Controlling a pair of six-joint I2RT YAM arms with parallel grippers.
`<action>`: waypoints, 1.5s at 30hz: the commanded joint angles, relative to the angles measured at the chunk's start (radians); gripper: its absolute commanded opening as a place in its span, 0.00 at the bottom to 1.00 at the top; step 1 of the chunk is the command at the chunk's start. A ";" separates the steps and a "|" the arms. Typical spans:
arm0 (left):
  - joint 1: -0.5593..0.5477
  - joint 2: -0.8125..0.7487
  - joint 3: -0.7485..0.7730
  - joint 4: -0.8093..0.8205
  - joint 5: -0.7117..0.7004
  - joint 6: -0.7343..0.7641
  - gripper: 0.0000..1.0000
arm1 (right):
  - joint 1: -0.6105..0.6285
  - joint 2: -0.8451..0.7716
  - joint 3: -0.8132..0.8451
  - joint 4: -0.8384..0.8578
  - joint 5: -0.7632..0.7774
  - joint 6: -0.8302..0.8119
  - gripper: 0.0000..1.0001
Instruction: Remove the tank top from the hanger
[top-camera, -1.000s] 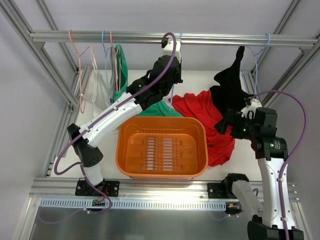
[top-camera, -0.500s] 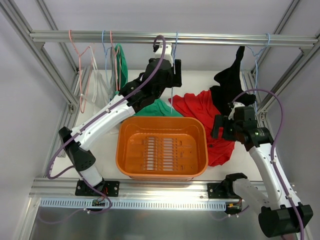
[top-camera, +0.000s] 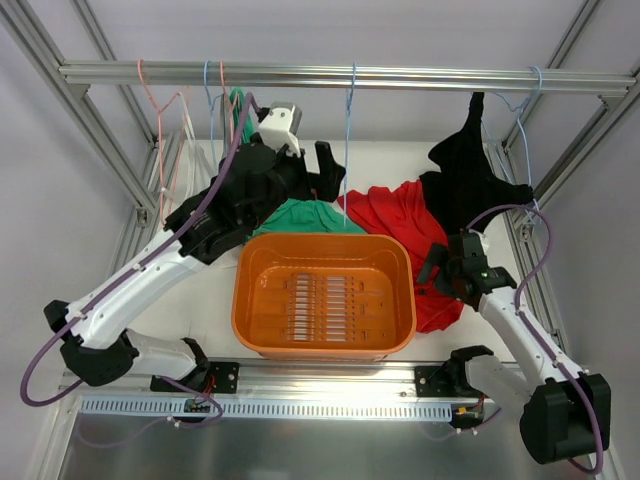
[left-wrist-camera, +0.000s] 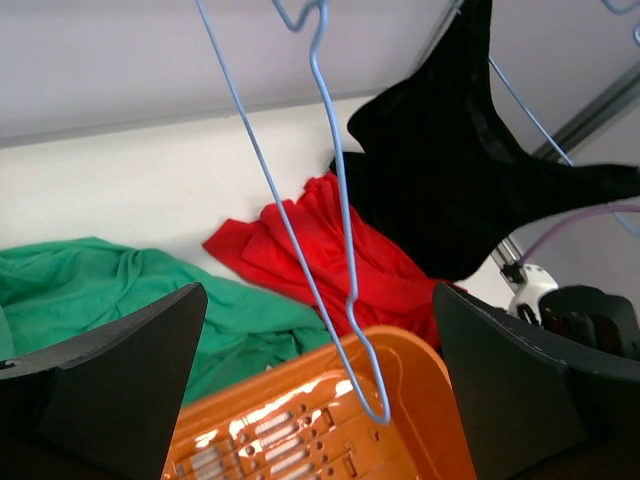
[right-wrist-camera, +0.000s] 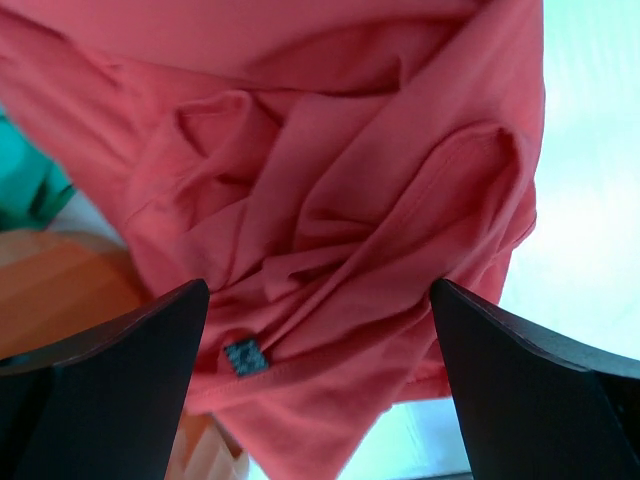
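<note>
Nearest the arm bases, the orange basket (top-camera: 325, 240) is seen with nothing in it. Just beyond, the right tool (right-wrist-camera: 318, 290) has been lowered over the red shirt (top-camera: 400, 215) on the counter (top-camera: 390, 165), spread wide with nothing gripped. The left tool (left-wrist-camera: 318, 290), also wide and carrying nothing, has been drawn back leftward from the bare hanger (top-camera: 349, 130), so that hanger is judged finished. Farther back on the right, the black tank top (top-camera: 470, 185) is hung under the rail (top-camera: 420, 77), not yet removed. The green shirt (top-camera: 310, 215) is partly hidden by arm and basket; how the black straps sit cannot be made out.
</note>
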 joint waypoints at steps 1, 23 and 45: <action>-0.024 -0.075 -0.068 0.009 0.025 0.011 0.98 | 0.025 0.005 -0.058 0.148 0.091 0.188 0.99; -0.053 -0.492 -0.374 -0.069 -0.133 0.055 0.99 | 0.107 0.081 -0.054 0.264 0.267 0.231 0.00; -0.053 -0.741 -0.510 -0.177 -0.062 0.097 0.99 | 0.107 -0.016 0.952 -0.043 -0.111 -0.220 0.00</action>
